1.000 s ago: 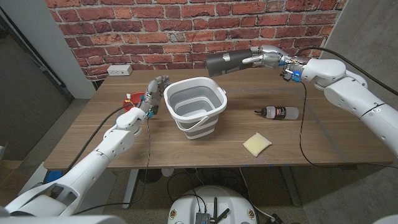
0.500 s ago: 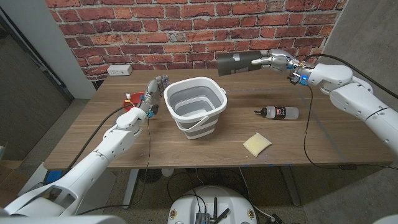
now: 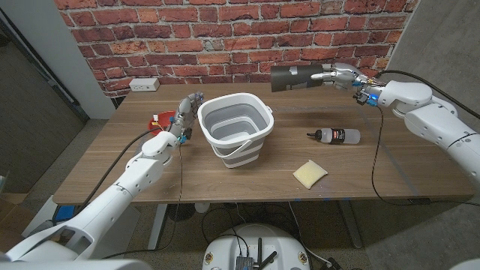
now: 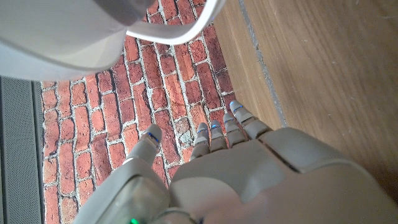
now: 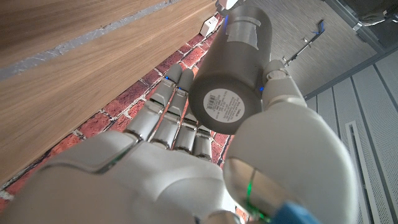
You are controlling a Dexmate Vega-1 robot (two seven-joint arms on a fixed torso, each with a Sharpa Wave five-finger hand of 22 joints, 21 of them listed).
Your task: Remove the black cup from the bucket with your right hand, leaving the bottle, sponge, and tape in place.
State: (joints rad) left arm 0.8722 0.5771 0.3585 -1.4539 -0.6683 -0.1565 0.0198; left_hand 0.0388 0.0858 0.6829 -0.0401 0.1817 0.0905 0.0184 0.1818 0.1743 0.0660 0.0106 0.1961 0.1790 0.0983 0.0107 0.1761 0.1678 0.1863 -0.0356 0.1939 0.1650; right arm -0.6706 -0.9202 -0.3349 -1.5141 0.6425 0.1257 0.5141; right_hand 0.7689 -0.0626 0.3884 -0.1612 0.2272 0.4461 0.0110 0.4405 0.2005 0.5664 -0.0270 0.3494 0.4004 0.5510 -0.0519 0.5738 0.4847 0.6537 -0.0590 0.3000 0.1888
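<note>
Cup (image 3: 290,77) first: the black cup lies on its side in the air, gripped by the right hand (image 3: 341,73) over the desk's (image 3: 112,172) far right part, well clear of the white bucket (image 3: 234,127) — so the lift-out looks done and a set-down spot is probably next. The left hand (image 3: 184,112) waits just beside the bucket with fingers apart, holding nothing, likely to steady it. Bottle (image 3: 337,136) and sponge (image 3: 310,173) lie on the desk, not in the bucket. From the right wrist, the cup's base (image 5: 224,106) shows a barcode sticker, fingers (image 5: 168,99) wrapped on one side — details the head view cannot give.
</note>
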